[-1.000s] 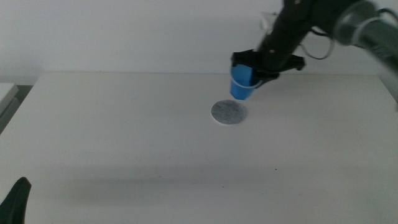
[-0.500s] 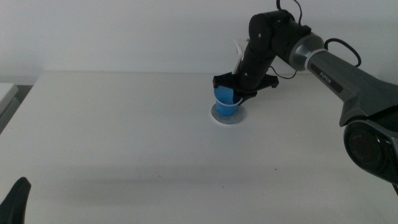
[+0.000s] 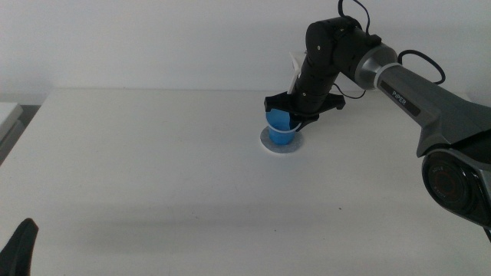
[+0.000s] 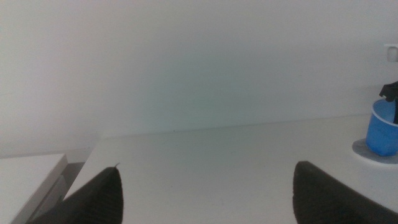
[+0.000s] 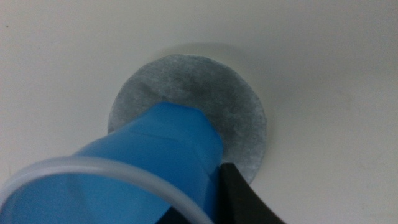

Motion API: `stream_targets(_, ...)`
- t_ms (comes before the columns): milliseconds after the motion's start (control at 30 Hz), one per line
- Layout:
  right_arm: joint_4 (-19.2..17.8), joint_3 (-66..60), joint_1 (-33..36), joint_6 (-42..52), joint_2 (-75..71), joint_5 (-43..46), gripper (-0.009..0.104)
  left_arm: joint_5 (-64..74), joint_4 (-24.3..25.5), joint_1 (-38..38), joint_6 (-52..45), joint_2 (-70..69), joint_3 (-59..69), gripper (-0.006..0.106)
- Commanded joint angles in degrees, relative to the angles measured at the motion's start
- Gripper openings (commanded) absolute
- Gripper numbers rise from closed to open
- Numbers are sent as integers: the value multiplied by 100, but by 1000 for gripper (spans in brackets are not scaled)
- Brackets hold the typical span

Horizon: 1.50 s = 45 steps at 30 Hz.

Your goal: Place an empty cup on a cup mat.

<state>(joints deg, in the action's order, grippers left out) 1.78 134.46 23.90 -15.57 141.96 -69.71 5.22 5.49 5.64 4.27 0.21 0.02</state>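
The blue cup (image 3: 278, 126) stands upright with its base on the grey cup mat (image 3: 292, 146) at the middle back of the table. My right gripper (image 3: 288, 113) reaches in from the right and is shut on the cup near its rim. In the right wrist view the cup (image 5: 155, 155) covers the near part of the mat (image 5: 205, 87), and one dark finger (image 5: 245, 193) lies against the cup's side. The left wrist view shows the cup (image 4: 382, 130) on the mat (image 4: 367, 151) far off. My left gripper (image 3: 21, 244) waits at the front left, open and empty.
The white table (image 3: 153, 169) ends at a plain white wall behind. A low white surface (image 3: 8, 115) stands beyond the table's left edge, also in the left wrist view (image 4: 31, 174). The right arm (image 3: 414, 80) crosses the back right.
The right gripper brought the cup down and to the left from above the mat onto the mat. In the last half second it barely moved. The left arm stayed still.
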Motion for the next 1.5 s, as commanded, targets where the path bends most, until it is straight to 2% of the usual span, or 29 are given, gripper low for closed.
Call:
stream_targets(0,-141,49,1,-8,-33,-25,2,-32,1,10,16,-21,-2,94)
stream_targets(167,-178,49,1,-8,-33,-25,2,-32,1,10,16,-21,-2,94)
stream_targets(300,-127,49,1,3,-65,-25,17,-32,1,10,16,-21,-2,94)
stream_targets(567,-104,38,8,28,-236,-25,70,-32,1,10,16,-21,-2,94)
stream_targets(667,-178,38,8,178,-793,-25,83,-32,1,10,16,-21,-2,94)
stream_targets(733,-518,-106,-3,240,-1391,-25,88,-32,1,10,16,-21,-2,94)
stream_targets(833,-1156,-829,-120,255,-2555,-25,89,-32,1,10,16,-21,-2,94)
stream_targets(900,-1420,-1666,-201,255,-3289,-25,89,-32,1,10,16,-21,-2,94)
stream_targets(1133,-1173,-5271,-874,255,-6563,2545,89,-32,1,10,16,-21,-2,94)
stream_targets(1300,-1174,-7667,-1481,255,-8275,3927,89,-32,1,10,16,-21,-2,94)
stream_targets(1467,-1174,-9409,-1716,211,-9692,4972,89,-32,1,10,16,-21,-2,94)
